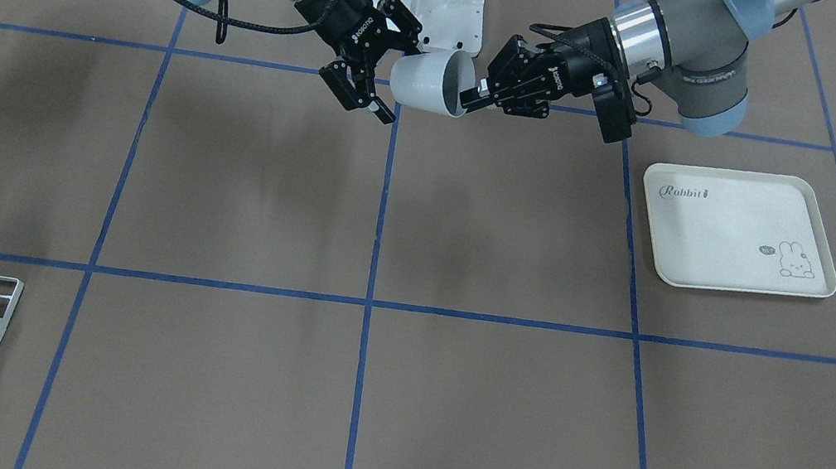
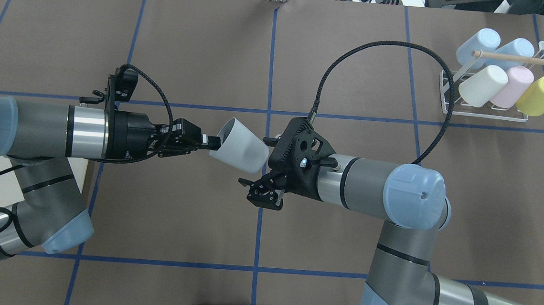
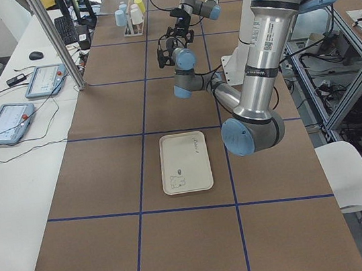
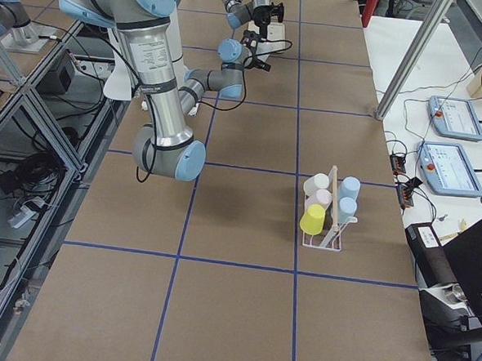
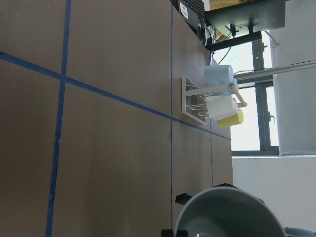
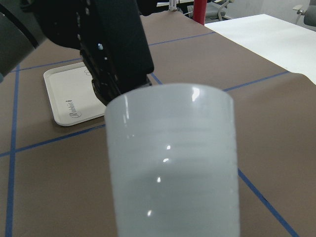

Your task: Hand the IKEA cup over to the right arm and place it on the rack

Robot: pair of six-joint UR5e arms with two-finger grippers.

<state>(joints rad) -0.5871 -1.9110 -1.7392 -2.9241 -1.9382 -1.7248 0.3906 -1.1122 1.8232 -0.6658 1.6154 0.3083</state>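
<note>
Over the brown table, the left pincer pinches the cup by its rim. The right pincer gapes around its base. The rack holds five cups.

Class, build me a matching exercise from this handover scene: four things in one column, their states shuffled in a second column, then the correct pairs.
Things:
1. left gripper
2. right gripper
3. rack
4. tray

States:
A. carries five cups
B. open, fingers spread either side of the grey cup
C. nothing on it
D. shut on the grey cup's rim

Pairs: 1-D, 2-B, 3-A, 4-C
</note>
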